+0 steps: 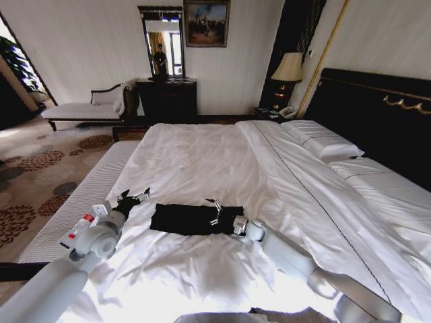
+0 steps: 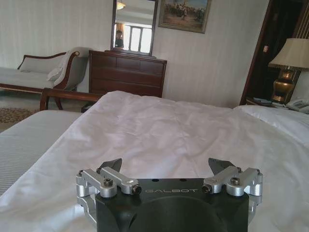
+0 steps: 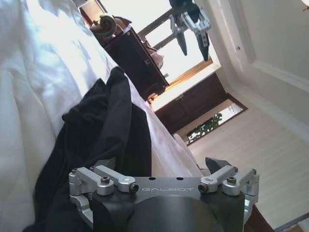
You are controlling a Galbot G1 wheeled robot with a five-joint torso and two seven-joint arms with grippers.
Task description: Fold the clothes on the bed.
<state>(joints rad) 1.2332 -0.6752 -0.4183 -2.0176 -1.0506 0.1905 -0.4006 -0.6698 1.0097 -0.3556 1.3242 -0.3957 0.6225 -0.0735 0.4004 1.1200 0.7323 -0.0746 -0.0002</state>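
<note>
The bed (image 1: 202, 161) is seen stretching away from the robot, dressed in white sheets, with white pillows (image 1: 322, 140) laid along its right edge against a tall black headboard (image 1: 377, 114). A padded strip of the bed's left edge is left uncovered beside the patterned carpet (image 1: 40, 182). Beyond the far edge of the bed, a dark wooden dresser (image 1: 167, 99) with a mirror (image 1: 162, 42) is set against the wall, a white-cushioned chaise (image 1: 84, 108) to its left and a lamp (image 1: 289, 68) near the headboard corner.

The black T-shirt (image 1: 188, 219) is laid on the sheet near the bed's near edge, gathered into a long, narrow band running left to right. In the right wrist view, the dark cloth (image 3: 101, 140) is seen bunched in loose folds just ahead of the fingers.

The right hand (image 1: 217, 214) is held at the right part of the band, just above or on the cloth; contact cannot be told. Its fingers (image 3: 219, 166) are spread wide, and nothing is gripped.

The left hand (image 1: 132, 197) is held just beside the band's left end, clear of the cloth, over bare sheet. Its fingers (image 2: 113, 166) are likewise spread wide and hold nothing.
</note>
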